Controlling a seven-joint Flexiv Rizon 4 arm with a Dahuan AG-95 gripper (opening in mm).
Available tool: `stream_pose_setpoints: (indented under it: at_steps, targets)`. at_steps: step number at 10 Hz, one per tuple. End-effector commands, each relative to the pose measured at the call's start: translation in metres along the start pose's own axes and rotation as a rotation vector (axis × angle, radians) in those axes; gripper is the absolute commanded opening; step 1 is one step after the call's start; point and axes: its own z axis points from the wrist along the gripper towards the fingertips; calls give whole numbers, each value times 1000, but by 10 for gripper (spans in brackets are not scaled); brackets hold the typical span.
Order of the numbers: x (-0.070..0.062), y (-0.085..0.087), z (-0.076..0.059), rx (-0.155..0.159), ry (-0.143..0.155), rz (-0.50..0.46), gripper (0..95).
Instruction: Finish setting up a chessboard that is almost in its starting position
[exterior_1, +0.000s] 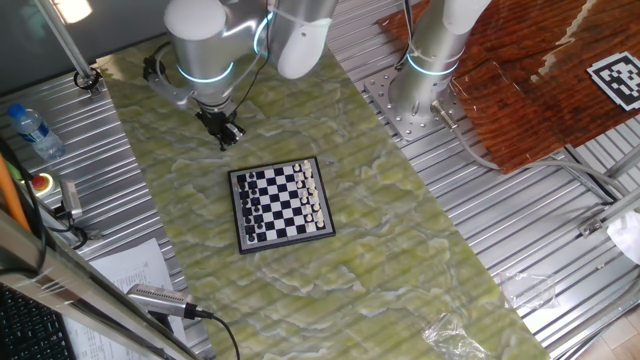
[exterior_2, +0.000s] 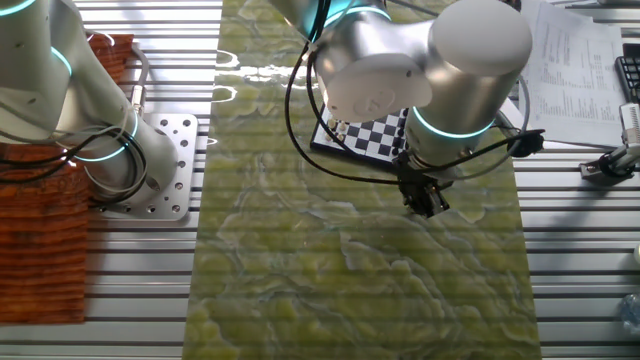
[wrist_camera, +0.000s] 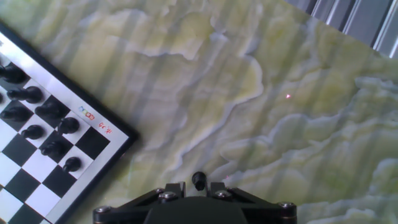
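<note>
The chessboard (exterior_1: 281, 203) lies in the middle of the green marbled mat, with black pieces along its left side and white pieces along its right. My gripper (exterior_1: 222, 130) hangs above the mat, up and to the left of the board and off it. In the hand view my gripper (wrist_camera: 198, 184) is shut on a small black chess piece (wrist_camera: 198, 180) that sits between the fingers. The board's corner (wrist_camera: 93, 134) with several black pieces shows at the lower left. In the other fixed view my gripper (exterior_2: 425, 198) is just in front of the board (exterior_2: 372, 133), which the arm half hides.
A second arm's base (exterior_1: 425, 75) stands at the mat's far right edge. A code tag (exterior_1: 617, 78) lies on the reddish sheet. A water bottle (exterior_1: 30, 128), a red button (exterior_1: 41, 182) and papers (exterior_1: 125, 270) are to the left. Crumpled plastic (exterior_1: 450, 335) lies at the front.
</note>
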Motion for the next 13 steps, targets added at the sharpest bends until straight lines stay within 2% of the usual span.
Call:
stream_pose_setpoints:
  at_steps: [1,4,5,6,8,11,13]
  targets:
    - [0,-1,-1,2,0,-3,0]
    - [0,-2,-2,1,-3,2,0]
    - [0,-9,-7,-18,-10,-11,0]
    - [-1,-11,-9,-22,-11,-14,0]
    - [-4,-16,-18,-90,-40,15,0]
    - [-9,-13,-31,-100,-37,24,0]
    - [-19,0,-41,-104,-35,17,0]
